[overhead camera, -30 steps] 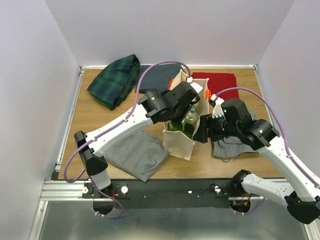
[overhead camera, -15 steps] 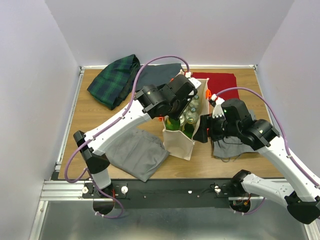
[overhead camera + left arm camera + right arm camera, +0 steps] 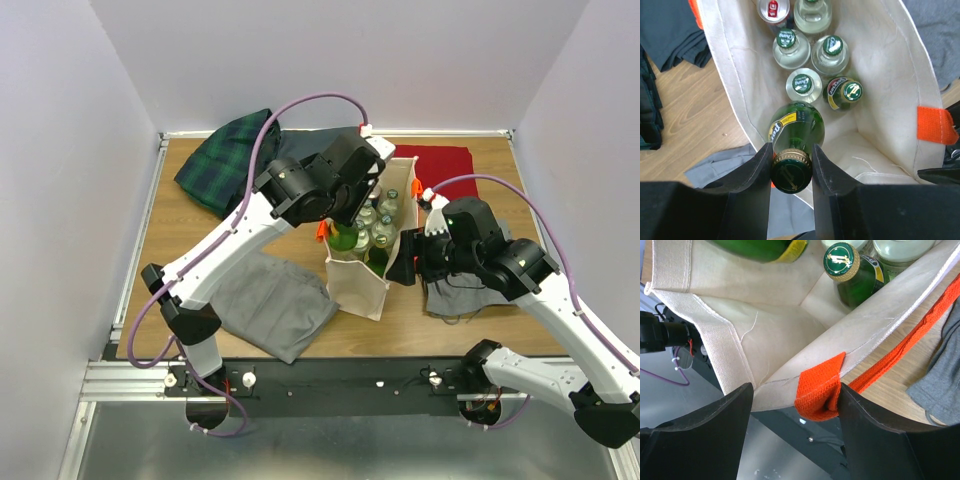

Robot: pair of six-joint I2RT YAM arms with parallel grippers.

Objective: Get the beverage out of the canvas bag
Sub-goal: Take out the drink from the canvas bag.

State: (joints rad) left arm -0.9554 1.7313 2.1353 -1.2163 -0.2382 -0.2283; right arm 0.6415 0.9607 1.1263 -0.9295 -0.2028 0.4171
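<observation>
While I've got left gripper (image 3: 791,152) clamped on green glass bottle (image 3: 797,125) neck, body hangs inside canvas bag (image 3: 885,90) mouth; right gripper (image 3: 790,396) pinches rim at orange handle (image 3: 817,390). Worry: slick neck slips, bottle drops onto clear bottles (image 3: 802,85) below.

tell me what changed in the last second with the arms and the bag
The left arm rose and swung back; the left jaws, shut on the neck of the green bottle, drew it higher out of the canvas bag. Unchanged: the right jaws clamp the bag's rim at the orange handle; the other bottles and the grey cloth stayed put.
</observation>
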